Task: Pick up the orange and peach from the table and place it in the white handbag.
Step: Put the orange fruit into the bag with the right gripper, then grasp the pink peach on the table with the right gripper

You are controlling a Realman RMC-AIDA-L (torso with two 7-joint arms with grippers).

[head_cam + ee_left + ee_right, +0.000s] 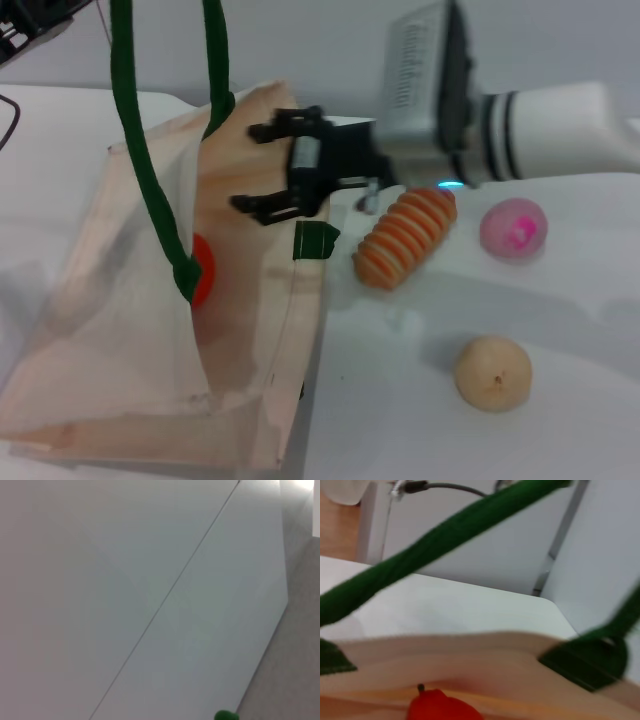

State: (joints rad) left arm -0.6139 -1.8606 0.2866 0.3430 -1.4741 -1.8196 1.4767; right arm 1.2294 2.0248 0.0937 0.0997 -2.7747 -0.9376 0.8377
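Inside white handbag (120,330): orange (203,270); right pincer (262,167) open above, empty.

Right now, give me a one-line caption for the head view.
Open right gripper over the handbag, orange inside; peach on the table.

The light is soft and even, and the white worktop (560,330) looks bright. Small dim shadows sit beside the fruits. The right wrist view is blurry, most of all the green strap (445,535). The left wrist view is pale and hazy.
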